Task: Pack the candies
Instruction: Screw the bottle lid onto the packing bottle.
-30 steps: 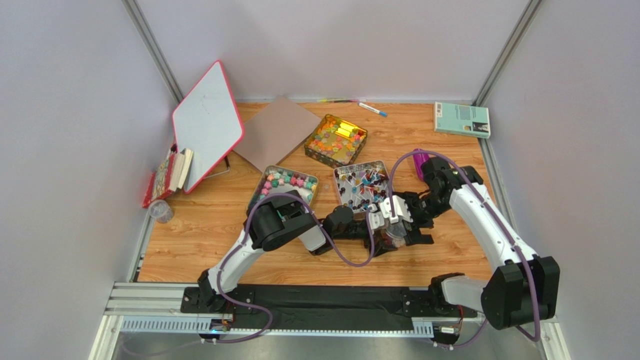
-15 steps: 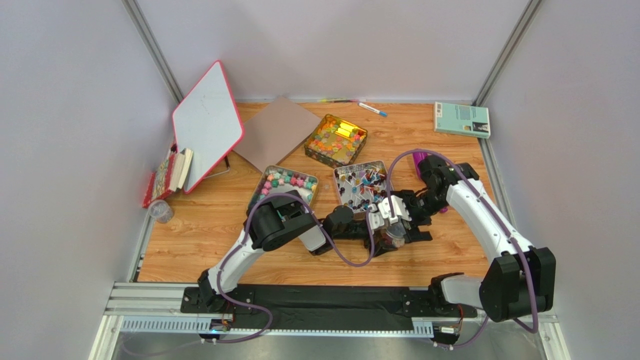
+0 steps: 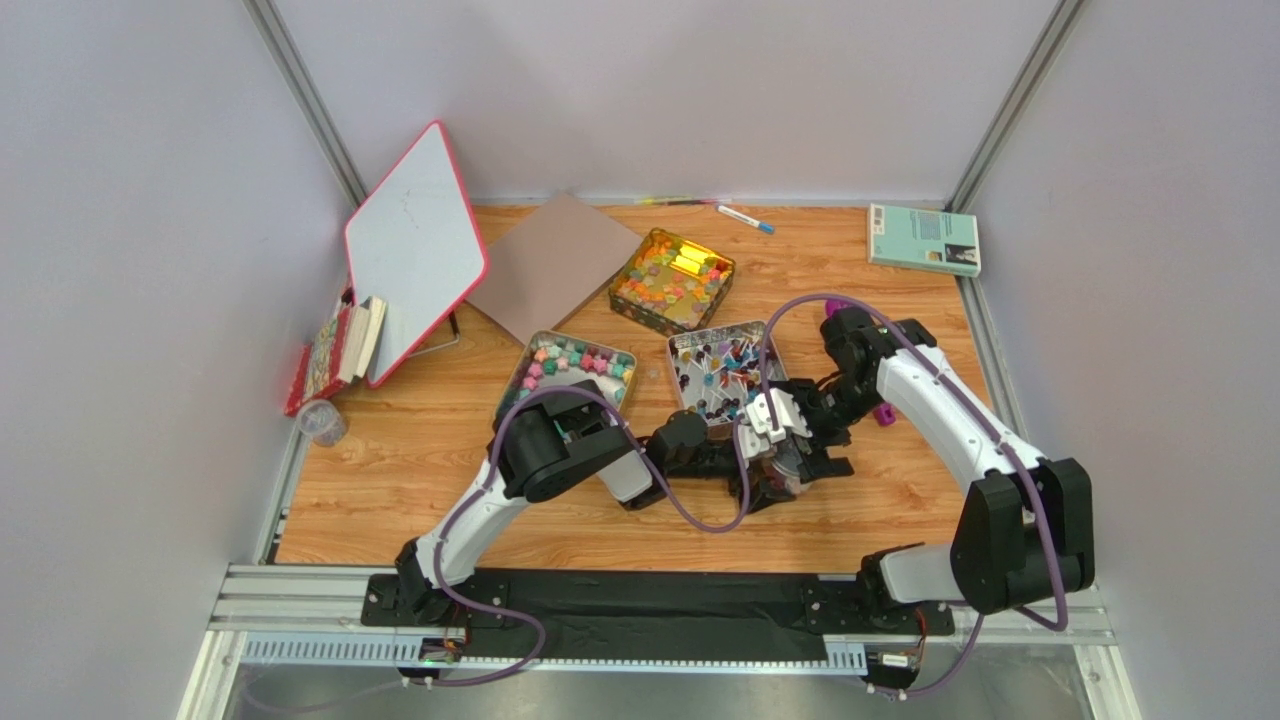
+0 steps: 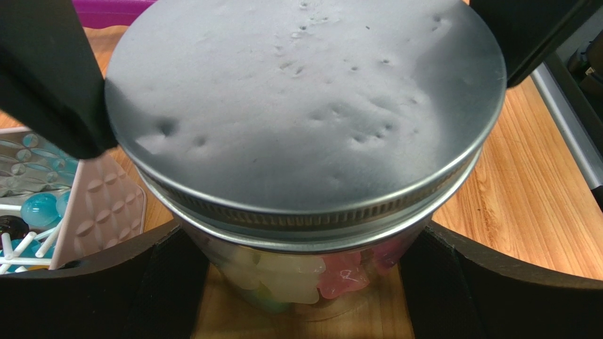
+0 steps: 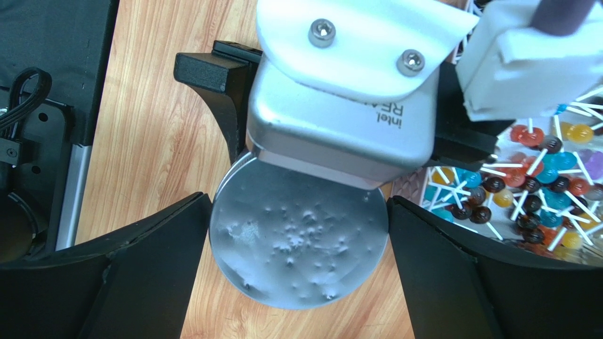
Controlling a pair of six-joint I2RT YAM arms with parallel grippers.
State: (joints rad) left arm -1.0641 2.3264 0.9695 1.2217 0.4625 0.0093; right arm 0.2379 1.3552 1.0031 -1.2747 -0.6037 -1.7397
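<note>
Candies (image 4: 311,274) in jar (image 4: 304,106) beside tin (image 3: 723,369)

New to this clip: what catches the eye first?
A metal-lidded glass jar with pastel candies inside sits mid-table between the fingers of the left claw, the open right claw straddling its lid from above. Behind it stand three open tins of more candies; a red-framed whiteboard leans at far left.

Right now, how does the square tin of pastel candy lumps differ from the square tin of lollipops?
The square tin of pastel candy lumps holds stickless pink and green pieces; the square tin of lollipops holds darker balls on white sticks. The lump tin lies left, the lollipop tin right. Both are open.
</note>
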